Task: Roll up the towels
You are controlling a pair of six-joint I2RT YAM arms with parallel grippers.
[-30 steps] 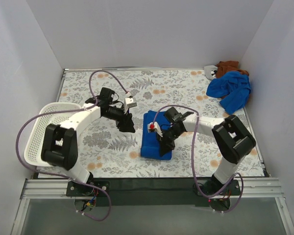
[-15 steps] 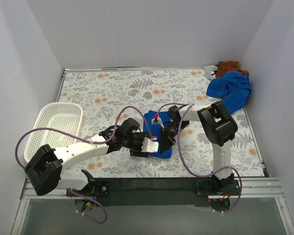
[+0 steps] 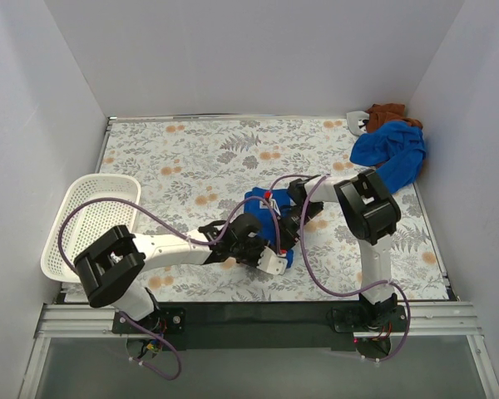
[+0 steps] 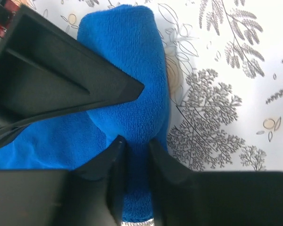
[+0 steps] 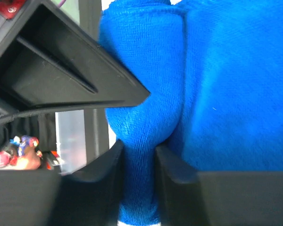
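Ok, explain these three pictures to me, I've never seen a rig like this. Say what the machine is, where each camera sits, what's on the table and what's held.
Two white-and-black robot arms stand at the near edge of a floral-patterned table. The wide picture comes from a camera overhead. The two close-ups come from a camera on each wrist, looking along that arm's own fingers. In the middle lies a royal-blue cloth towel, partly rolled, it seems. The left gripper and the right gripper each pinch a fold of it. A white plastic mesh basket sits at the left edge. A crumpled blue cloth and a brown cloth lie in the far right corner.
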